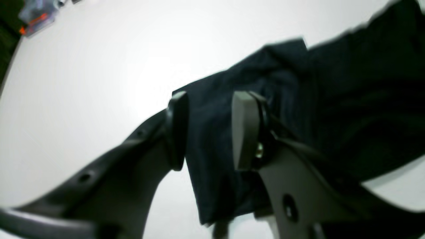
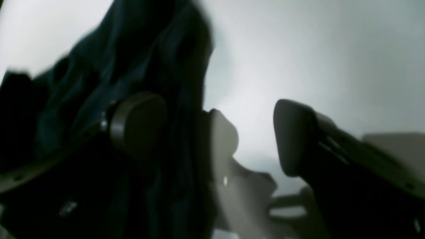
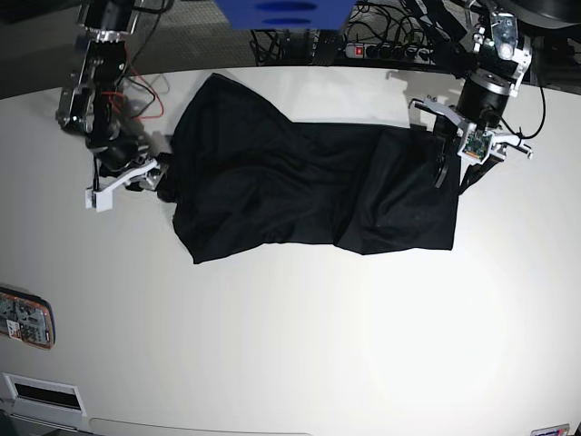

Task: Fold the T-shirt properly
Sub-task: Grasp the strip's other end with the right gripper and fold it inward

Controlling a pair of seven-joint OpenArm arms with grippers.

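T-shirt (image 3: pixel 300 195) was lying bunched and creased across the far half of the white table (image 3: pixel 300 345), so pretty much all the neat folding looked left to do. Left pincer (image 1: pixel 207 131) had a fold of its edge between the pads, clamped on the cloth. Right pincer (image 2: pixel 212 136) sat at the opposite edge with pads spread apart, cloth below one pad but not pinched.

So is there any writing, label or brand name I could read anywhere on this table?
None can be read.
T-shirt: plain black, no print showing.
Flat packet at the table's edge: some printing, too small to read.
Power strip behind the table: no legible marking.
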